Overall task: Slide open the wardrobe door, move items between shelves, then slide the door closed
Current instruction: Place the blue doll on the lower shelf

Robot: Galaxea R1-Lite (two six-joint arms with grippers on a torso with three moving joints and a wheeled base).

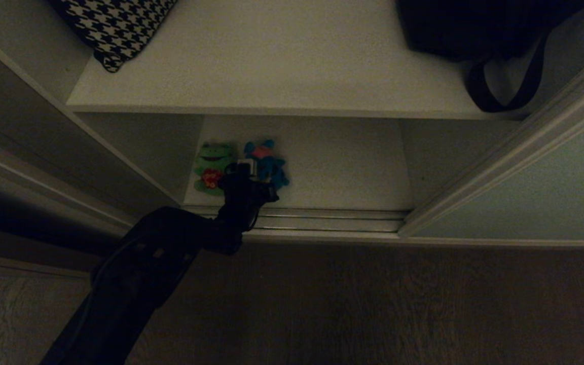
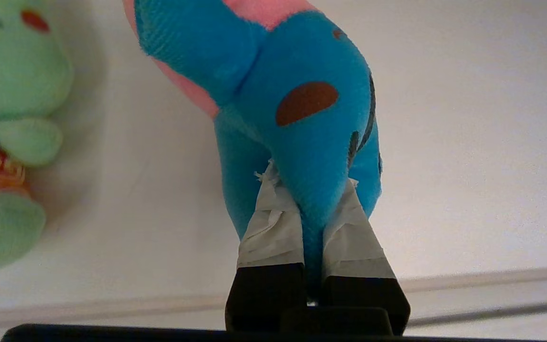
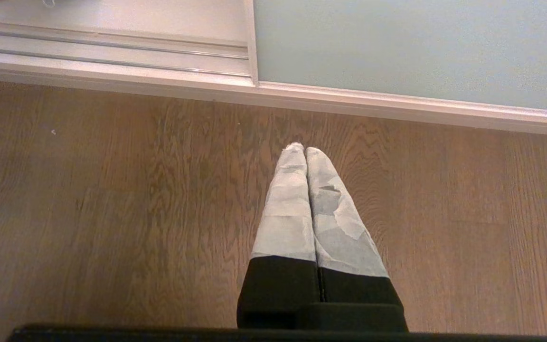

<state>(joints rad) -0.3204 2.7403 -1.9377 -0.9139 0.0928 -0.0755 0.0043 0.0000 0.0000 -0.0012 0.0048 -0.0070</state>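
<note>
- Left gripper point(image 2: 309, 190) nearly closed, taped fingers point(image 2: 273, 223) pinching a limb of the blue toy point(image 2: 302, 109). Plush squeezed thin between the two pads.
- In the head view the left gripper point(image 1: 248, 170) sits on the lower shelf point(image 1: 342, 162), reaching in over the door track point(image 1: 322, 220). The arm comes in from the near left.
- Right gripper point(image 3: 306, 156) fully closed, fingertips pressed together, holding nothing. It points at the wood floor point(image 3: 112, 213), near the wardrobe's base rail, outside the wardrobe.
- Toys: two. Frog point(image 1: 212, 167), green with a red patch, lies on the lower shelf at its left end. Blue toy point(image 1: 269, 162) just right of the frog, near it; the left wrist view shows a strip of bare shelf between them.
- Whether the blue toy rests on the shelf or is lifted off it: cannot tell.
- Shelves: two in view. Upper shelf point(image 1: 271, 66) carries a houndstooth cloth point(image 1: 114, 25) at far left and a black bag point(image 1: 474, 30) at far right, one strap hanging over the front edge.
- Door point(image 1: 540, 197): one, pale grey-green, slid to the right, leaving the left part of the wardrobe open.
- The door panel point(image 3: 416, 47) also shows in the right wrist view, beyond the floor.
</note>
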